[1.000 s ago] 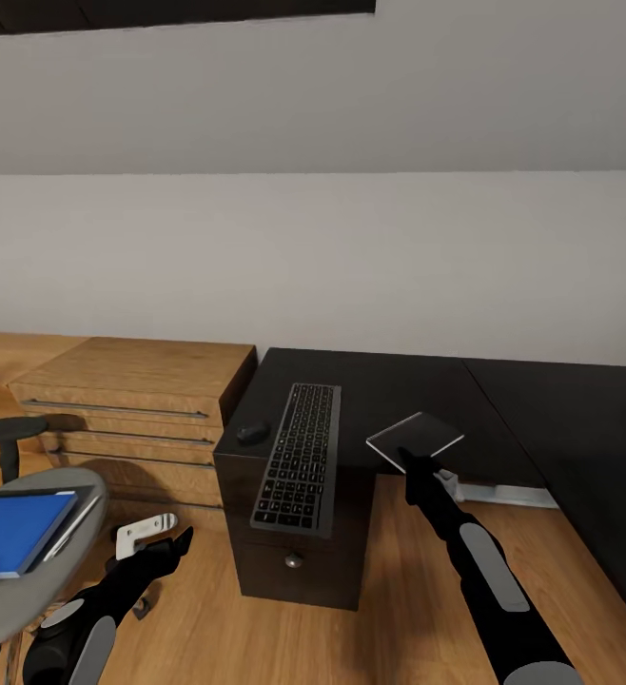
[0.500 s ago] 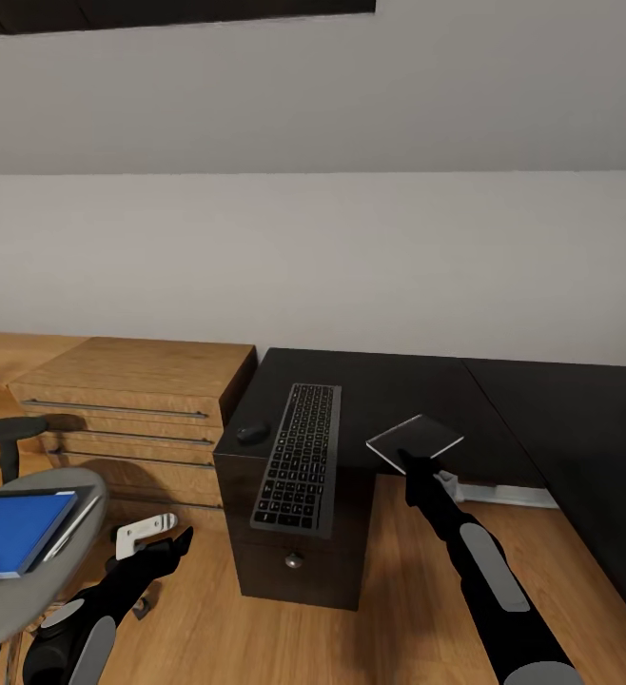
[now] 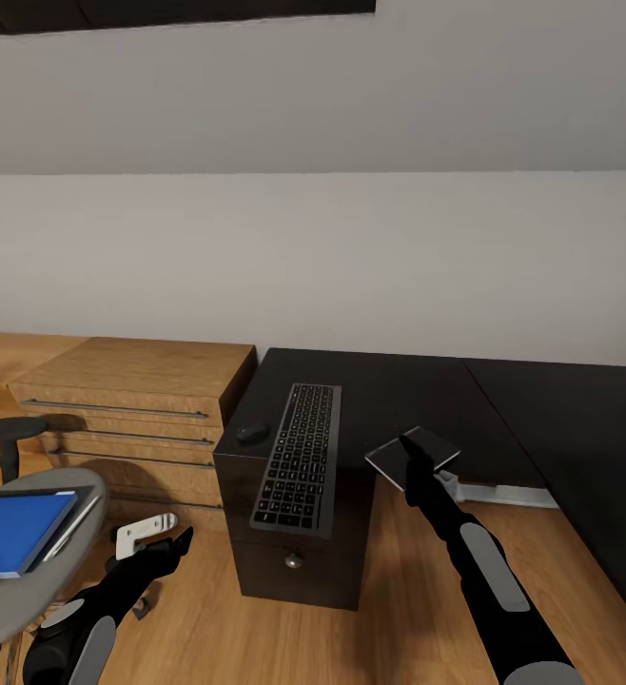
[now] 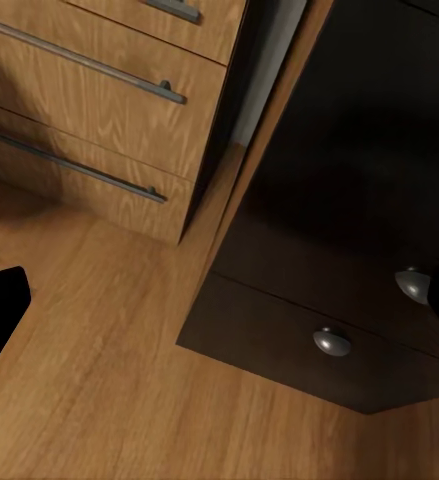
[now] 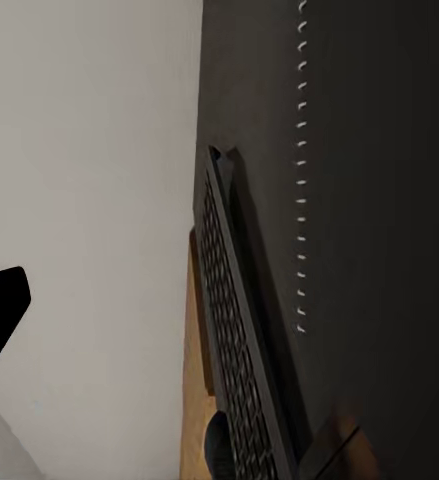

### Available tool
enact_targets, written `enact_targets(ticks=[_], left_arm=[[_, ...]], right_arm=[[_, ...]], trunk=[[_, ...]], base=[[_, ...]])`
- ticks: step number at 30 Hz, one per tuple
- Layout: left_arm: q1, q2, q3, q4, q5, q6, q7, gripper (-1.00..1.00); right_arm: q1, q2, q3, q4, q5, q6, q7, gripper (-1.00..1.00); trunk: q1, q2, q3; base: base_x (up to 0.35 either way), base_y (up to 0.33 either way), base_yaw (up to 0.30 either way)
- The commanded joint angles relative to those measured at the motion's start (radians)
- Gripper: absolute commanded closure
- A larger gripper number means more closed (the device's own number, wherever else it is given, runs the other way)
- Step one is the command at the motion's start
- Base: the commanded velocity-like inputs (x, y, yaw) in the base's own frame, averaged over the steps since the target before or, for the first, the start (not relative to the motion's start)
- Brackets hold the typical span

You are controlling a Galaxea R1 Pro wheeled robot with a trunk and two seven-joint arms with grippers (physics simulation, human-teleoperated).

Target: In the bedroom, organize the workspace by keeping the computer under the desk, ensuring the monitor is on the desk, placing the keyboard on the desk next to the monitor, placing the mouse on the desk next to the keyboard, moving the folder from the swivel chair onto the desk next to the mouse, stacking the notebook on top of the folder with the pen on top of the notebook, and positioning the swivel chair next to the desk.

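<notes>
Robot arm holding a notebook [image 3: 418,451] over a black tabletop [image 3: 399,390].
Right end effector [image 3: 410,460] pinches the grey notebook beside the keyboard [image 3: 301,454]; left end effector [image 3: 166,552] grip unclear.

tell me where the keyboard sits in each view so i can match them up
Head view: keyboard lies lengthwise on the desk, centre, mouse beside it.
Left wrist view: not in it; drawer knobs under the desk show.
Right wrist view: keyboard seen edge-on along the desk.
Shared landmark: the black desk.
</notes>
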Motion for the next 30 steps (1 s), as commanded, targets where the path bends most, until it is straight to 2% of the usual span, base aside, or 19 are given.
enact_targets(ticks=[1, 9, 19, 30], left_arm=[[-0.001, 0.000, -0.001, -0.001, 0.011, 0.005, 0.008, -1.00], [-0.001, 0.000, -0.001, -0.001, 0.011, 0.004, 0.007, -1.00], [-0.001, 0.001, -0.001, -0.001, 0.011, 0.005, 0.007, -1.00], [-0.001, 0.001, -0.001, -0.001, 0.011, 0.005, 0.007, -1.00]], right_arm=[[-0.001, 0.001, -0.003, 0.000, -0.007, 0.006, 0.002, -1.00], [-0.001, -0.001, -0.003, 0.000, -0.007, 0.006, 0.002, -1.00], [-0.001, -0.002, -0.003, 0.000, -0.007, 0.008, 0.002, -1.00], [-0.001, -0.002, -0.003, 0.001, -0.007, 0.008, 0.002, -1.00]], trunk=[[0.000, 0.000, -0.001], [0.000, 0.000, -0.001], [0.000, 0.000, -0.001], [0.000, 0.000, -0.001]], base=[[0.000, 0.000, 0.000], [-0.002, 0.000, 0.000], [-0.129, 0.000, 0.000], [-0.006, 0.000, 0.000]])
